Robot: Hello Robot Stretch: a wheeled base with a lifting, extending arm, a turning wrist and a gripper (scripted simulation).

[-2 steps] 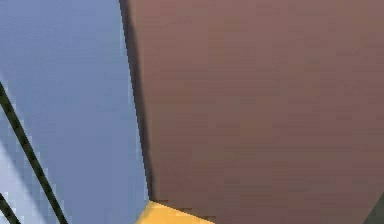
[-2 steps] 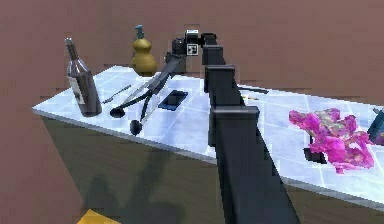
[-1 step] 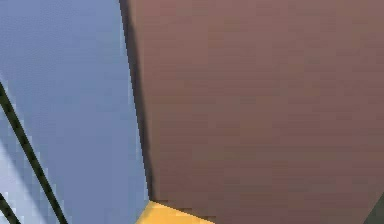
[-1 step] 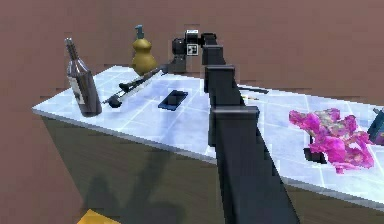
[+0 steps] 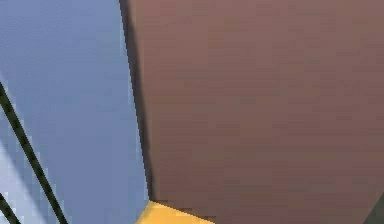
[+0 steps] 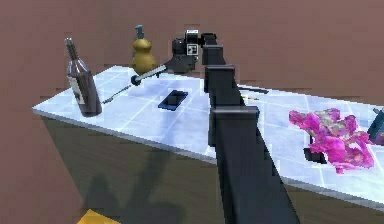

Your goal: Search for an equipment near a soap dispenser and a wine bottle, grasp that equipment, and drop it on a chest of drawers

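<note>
Forward view: a blue wall [image 5: 60, 90] on the left, a brown wall [image 5: 260, 90] on the right.

Arm side view: on the table [image 6: 130, 118], far left, a thin rod [image 6: 125, 90] lies between the wine bottle [image 6: 83, 85] and the soap dispenser [image 6: 145, 55]. The gripper [image 6: 168, 68] is near the rod's right end; I cannot tell whether it grips anything.

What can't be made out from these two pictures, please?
1. Arm side view: whether the claw holds anything; the soap dispenser and a thin rod on the countertop sit right at it.
2. Arm side view: the dark thing at the right edge is cut off.
3. Arm side view: the arm hides a strip of countertop.
4. Forward view: the yellow patch is cut off by the bottom edge.
</note>
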